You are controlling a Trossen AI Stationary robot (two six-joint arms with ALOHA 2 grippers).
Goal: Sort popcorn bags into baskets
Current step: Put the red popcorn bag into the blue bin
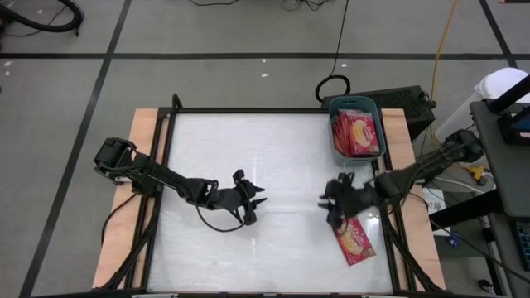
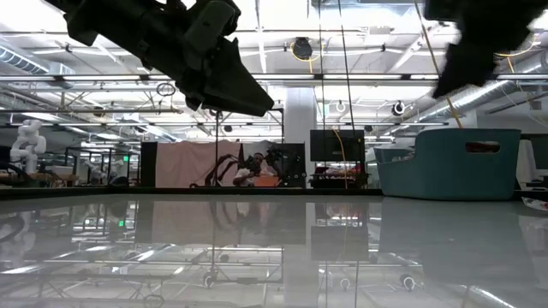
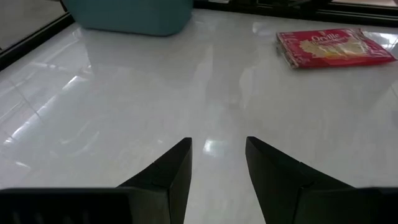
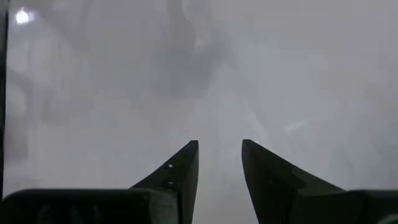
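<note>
High view showed the white desk point(image 1: 273, 190) with both dark arms reaching in over it from either side. At the far right corner sat the teal basket point(image 1: 356, 106), and red popcorn bags point(image 1: 358, 134) were lying inside it, yellow-orange pictures up. One more popcorn bag point(image 1: 354, 240) lay flat on the desk near the right edge, well apart from the basket. From where I stood the right pincer point(image 1: 330, 207) hung above the desk just beside that loose bag, not touching it, its two fingers point(image 4: 180, 168) a narrow gap apart with nothing between them. The left pincer point(image 1: 258, 201) hovered over the middle-left of the desk, its fingers point(image 3: 174, 168) likewise parted a little and empty. Its wrist camera looked across the glossy surface at the loose bag and the basket's wall point(image 3: 130, 15) beyond.
</note>
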